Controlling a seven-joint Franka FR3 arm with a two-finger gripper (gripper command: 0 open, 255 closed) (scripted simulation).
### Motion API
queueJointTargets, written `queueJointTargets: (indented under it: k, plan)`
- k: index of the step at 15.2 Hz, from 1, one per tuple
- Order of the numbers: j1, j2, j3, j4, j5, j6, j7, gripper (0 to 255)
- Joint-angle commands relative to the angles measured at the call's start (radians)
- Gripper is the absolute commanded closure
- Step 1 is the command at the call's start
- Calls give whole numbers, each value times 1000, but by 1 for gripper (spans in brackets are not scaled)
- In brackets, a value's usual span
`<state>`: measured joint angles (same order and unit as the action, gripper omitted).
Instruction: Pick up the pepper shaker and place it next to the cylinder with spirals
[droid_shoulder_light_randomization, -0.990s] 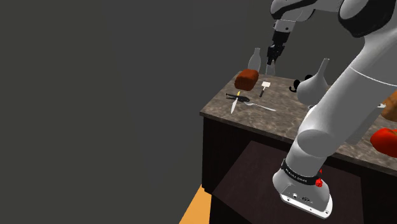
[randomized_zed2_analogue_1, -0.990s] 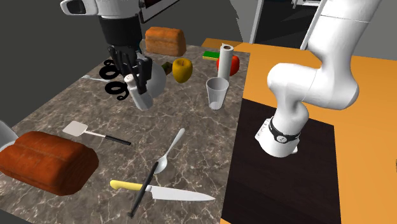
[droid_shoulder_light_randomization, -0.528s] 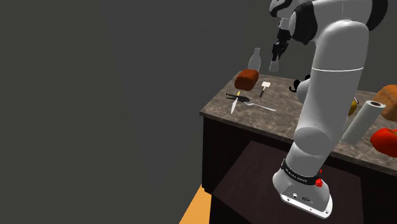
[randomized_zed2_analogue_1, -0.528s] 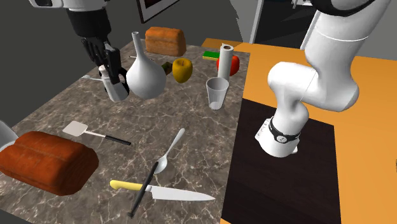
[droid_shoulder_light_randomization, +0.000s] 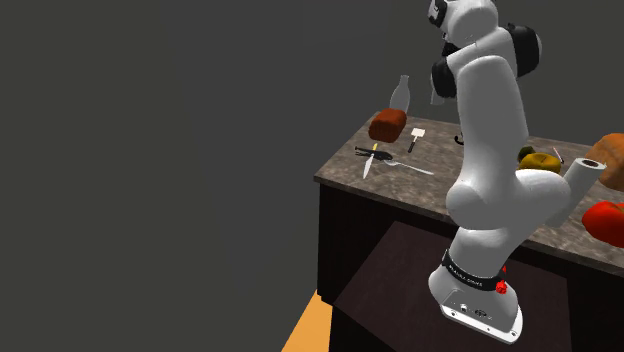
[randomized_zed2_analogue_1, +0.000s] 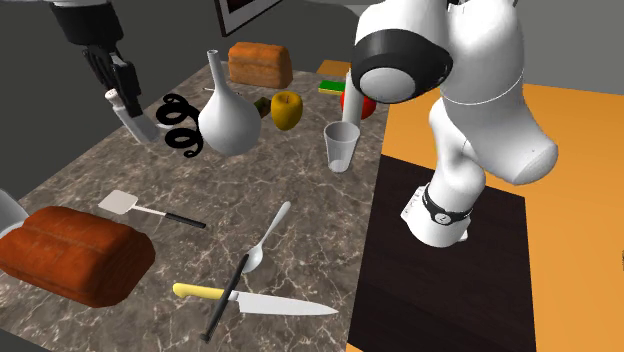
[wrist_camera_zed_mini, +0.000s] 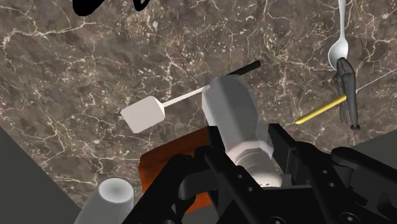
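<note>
Plainly, the gripper is clamped narrow around the pepper shaker, a pale grey piece held tilted off the marble counter, at the second exterior view's left of the black spiral cylinder and apart from it. In the wrist view the shaker sits between the two black fingers. Its cap end is buried in the gripper, and the spiral cylinder is cut off at the picture's edge. A brown loaf is half hidden behind the fingers, with the white spatula beside it. In the shoulder view the white arm stands in front of the counter, and I cannot make out the hand there.

Half a second ago the shaker hung in front of the spiral cylinder, close to the white vase. It has since moved off to the second exterior view's left, uncovering the spirals. The arm's elbow has swung in and now covers the paper roll.
</note>
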<state>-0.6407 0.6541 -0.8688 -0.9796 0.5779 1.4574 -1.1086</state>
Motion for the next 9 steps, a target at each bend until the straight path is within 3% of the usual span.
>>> queueJointTargets:
  k: [1, 4, 9]
  plan:
    - [-246, 202, 87, 415, 104, -153, 57, 255]
    - [-155, 141, 61, 225, 69, -60, 14, 255]
    - [-79, 104, 38, 62, 50, 37, -21, 255]
